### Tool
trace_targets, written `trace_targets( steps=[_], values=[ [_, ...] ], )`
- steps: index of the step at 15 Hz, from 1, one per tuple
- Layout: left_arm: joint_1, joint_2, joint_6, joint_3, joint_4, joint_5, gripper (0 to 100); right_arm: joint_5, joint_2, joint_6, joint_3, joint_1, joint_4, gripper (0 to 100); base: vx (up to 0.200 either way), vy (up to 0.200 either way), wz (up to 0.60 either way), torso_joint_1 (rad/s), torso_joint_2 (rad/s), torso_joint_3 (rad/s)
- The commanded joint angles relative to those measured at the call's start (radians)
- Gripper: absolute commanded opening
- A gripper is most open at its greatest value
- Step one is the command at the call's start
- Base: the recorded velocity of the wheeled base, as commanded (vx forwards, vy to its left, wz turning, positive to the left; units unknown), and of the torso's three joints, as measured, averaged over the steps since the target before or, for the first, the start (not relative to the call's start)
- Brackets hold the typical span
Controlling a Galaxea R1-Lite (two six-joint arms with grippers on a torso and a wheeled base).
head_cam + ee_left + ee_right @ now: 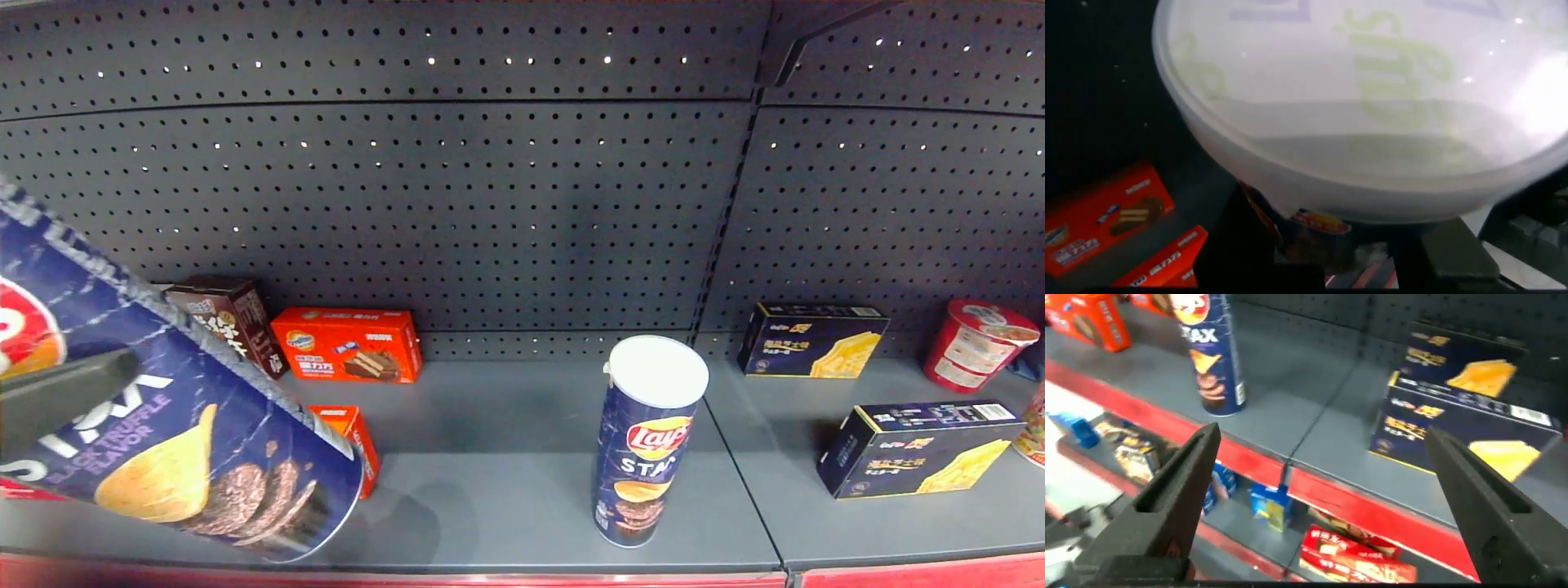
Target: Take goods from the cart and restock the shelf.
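A dark blue chips can [188,441] hangs tilted over the left front of the grey shelf [506,457], its metal bottom pointing right and down. My left gripper [98,384] is shut on it, one dark finger lying across its side. The left wrist view looks onto the can's white plastic lid [1364,106], with the fingers [1241,245] dark beneath it. A second, identical chips can [649,441] stands upright near the shelf's middle front, also seen as the can [1212,351]. My right gripper [1331,498] is open, in front of the red shelf edge [1355,490], holding nothing.
Behind the held can stand a brown box [229,318] and orange wafer boxes [347,343], [355,433], [1102,216]. To the right lie two dark blue boxes [812,339], [918,447] and a red cup [980,343]. A lower shelf holds packets [1355,547]. Bare shelf lies between the cans.
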Motion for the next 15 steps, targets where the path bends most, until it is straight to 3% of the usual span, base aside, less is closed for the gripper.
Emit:
trace_targets(
  steps=[1,6,7,8,11,12,15],
  values=[
    [-0.018,0.116,-0.002,0.000,-0.015,0.005,0,0.003,-0.091,-0.002,0.028,-0.074,0.004,100,0.000,0.000,0.00,0.000,0.00,0.000],
    [-0.042,0.177,0.018,-0.001,-0.017,0.007,0,0.004,-0.185,-0.003,0.026,-0.138,0.103,100,0.000,0.000,0.00,0.000,0.00,0.000],
    [-0.045,0.205,0.058,-0.003,-0.018,0.004,0,0.004,-0.185,-0.002,0.025,-0.138,0.107,100,0.000,0.000,0.00,0.000,0.00,0.000],
    [-0.048,0.225,0.073,-0.006,-0.018,0.004,0,0.004,-0.185,-0.003,0.025,-0.138,0.107,100,0.000,0.000,0.00,0.000,0.00,0.000],
    [-0.053,0.301,0.080,-0.037,-0.043,0.004,0,-0.001,-0.185,-0.005,0.034,-0.138,0.107,100,0.000,0.000,0.00,0.000,0.00,0.000],
    [-0.058,0.344,0.090,-0.047,-0.094,0.008,0,-0.001,-0.185,-0.025,0.051,-0.138,0.096,100,0.000,0.000,0.00,0.000,0.00,0.000],
    [-0.081,0.444,0.129,-0.113,-0.117,0.011,0,0.003,-0.186,-0.048,0.072,-0.138,0.091,100,0.000,0.000,0.00,0.000,0.00,0.000]
  ],
)
